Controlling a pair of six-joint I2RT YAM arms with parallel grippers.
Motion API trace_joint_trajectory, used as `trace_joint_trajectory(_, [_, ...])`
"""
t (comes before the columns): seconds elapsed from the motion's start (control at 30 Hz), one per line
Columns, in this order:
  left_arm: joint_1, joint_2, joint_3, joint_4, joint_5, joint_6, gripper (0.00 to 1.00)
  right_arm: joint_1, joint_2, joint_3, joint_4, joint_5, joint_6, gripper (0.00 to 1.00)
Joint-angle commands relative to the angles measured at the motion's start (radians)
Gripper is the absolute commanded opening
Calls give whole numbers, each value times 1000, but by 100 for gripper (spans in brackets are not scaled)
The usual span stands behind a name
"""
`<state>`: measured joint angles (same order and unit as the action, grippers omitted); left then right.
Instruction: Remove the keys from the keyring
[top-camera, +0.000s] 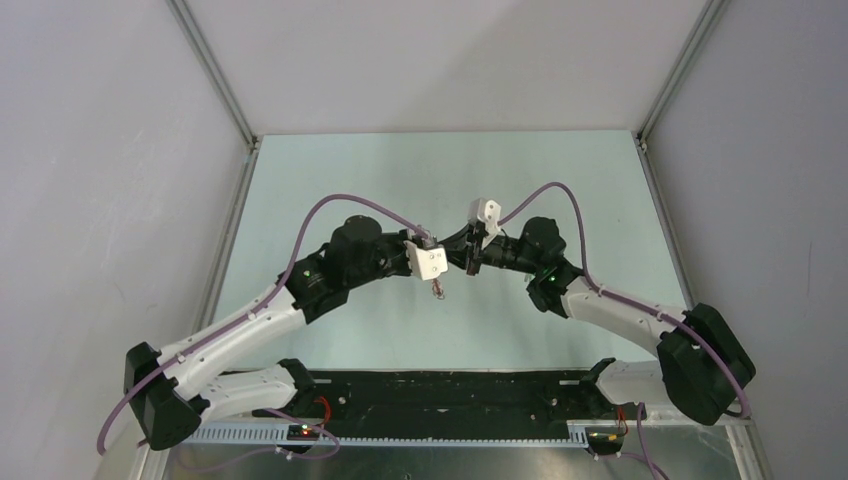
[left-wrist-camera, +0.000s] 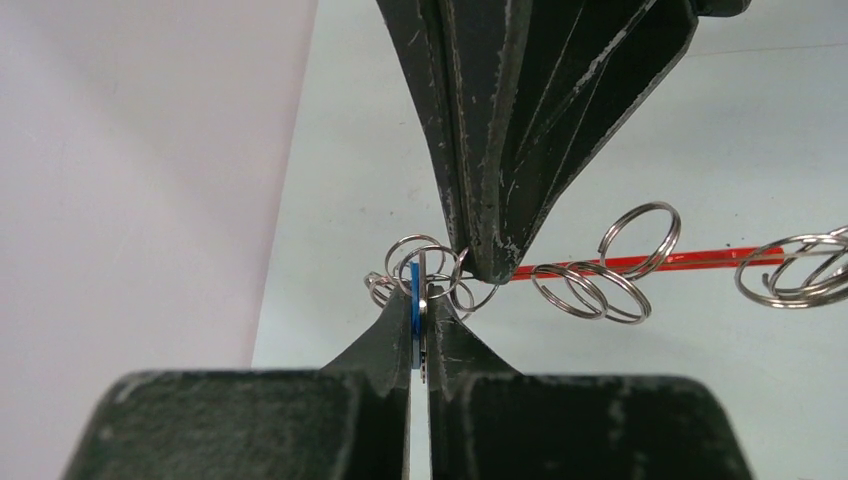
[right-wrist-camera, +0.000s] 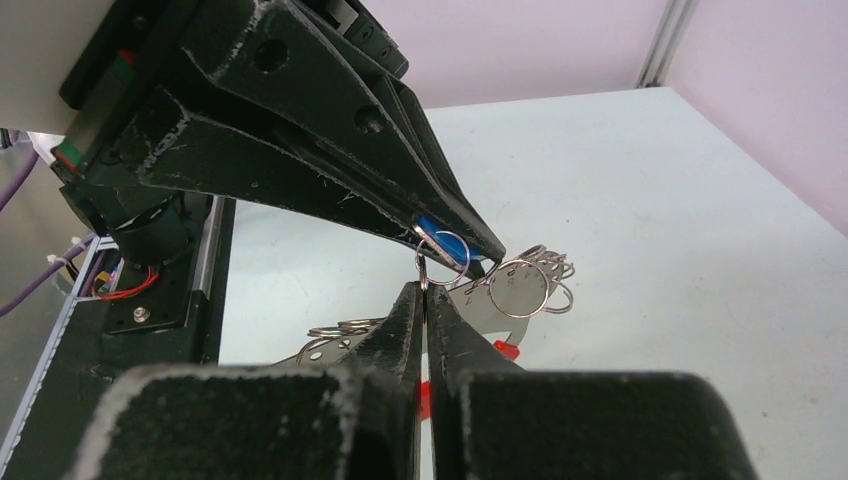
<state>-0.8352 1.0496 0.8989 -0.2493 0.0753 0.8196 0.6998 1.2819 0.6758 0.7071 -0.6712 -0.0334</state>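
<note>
Both grippers meet in mid-air over the table's middle. My left gripper (top-camera: 447, 264) (left-wrist-camera: 420, 300) is shut on a blue-headed key (left-wrist-camera: 413, 300), which also shows in the right wrist view (right-wrist-camera: 443, 243). My right gripper (top-camera: 468, 257) (right-wrist-camera: 424, 290) is shut on the small split ring through the key, clear of the keyring's red band (left-wrist-camera: 700, 260). The keyring's pale grey strip (right-wrist-camera: 490, 310) runs behind my right fingers. Several silvery split rings (left-wrist-camera: 590, 290) hang along the band. Small parts dangle below the left gripper (top-camera: 437, 290). Other keys are hidden.
The pale green table (top-camera: 450, 170) is walled by grey panels on the left, back and right. A black rail (top-camera: 450, 395) with both arm bases runs along the near edge. Purple cables arc over both arms.
</note>
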Motion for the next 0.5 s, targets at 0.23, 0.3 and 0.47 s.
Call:
trace_joint_trajectory(0.23, [10,-15,51,28,58,-51,0,-41,-94,29,60,-47,57,0])
trace_joint_trajectory(0.3, [9,-16,49,28,68,-52,0,-47,-103,26,65,-53,68,0])
trace_joint_trajectory(0.47, [9,-18,47,25,97,-49,0,-53,-104,20,105,-62,100,0])
